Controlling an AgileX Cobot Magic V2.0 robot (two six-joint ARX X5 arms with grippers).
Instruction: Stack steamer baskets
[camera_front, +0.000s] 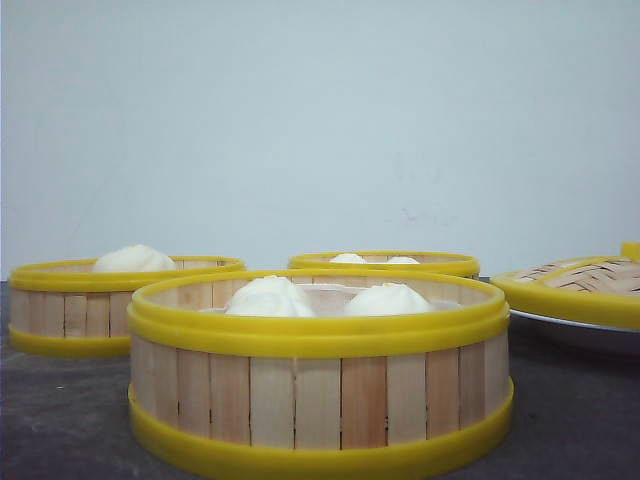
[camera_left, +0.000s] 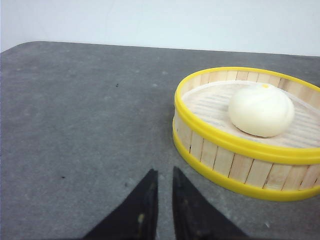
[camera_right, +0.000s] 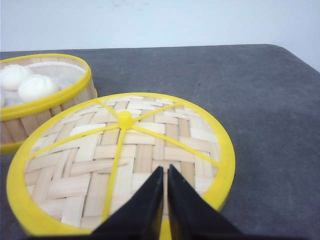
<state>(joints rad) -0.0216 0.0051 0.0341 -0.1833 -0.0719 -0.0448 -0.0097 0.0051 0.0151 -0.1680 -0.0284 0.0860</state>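
Three steamer baskets with pale slat walls and yellow rims stand apart on the dark table. The nearest basket (camera_front: 320, 390) holds white buns (camera_front: 385, 299). A second basket (camera_front: 80, 310) stands back left with one bun (camera_front: 133, 259), and the third basket (camera_front: 385, 263) is at the back. Neither gripper shows in the front view. My left gripper (camera_left: 164, 171) hovers over bare table beside the one-bun basket (camera_left: 240, 150), its fingers nearly together and empty. My right gripper (camera_right: 165, 168) is shut and empty above the woven lid (camera_right: 125, 160), with a bun-filled basket (camera_right: 45, 100) beyond it.
The flat yellow-rimmed woven lid (camera_front: 580, 285) rests on a white plate (camera_front: 570, 325) at the right of the front view. A plain pale wall stands behind the table. The table's far edge (camera_left: 150, 46) and a rounded corner (camera_right: 290, 52) show in the wrist views.
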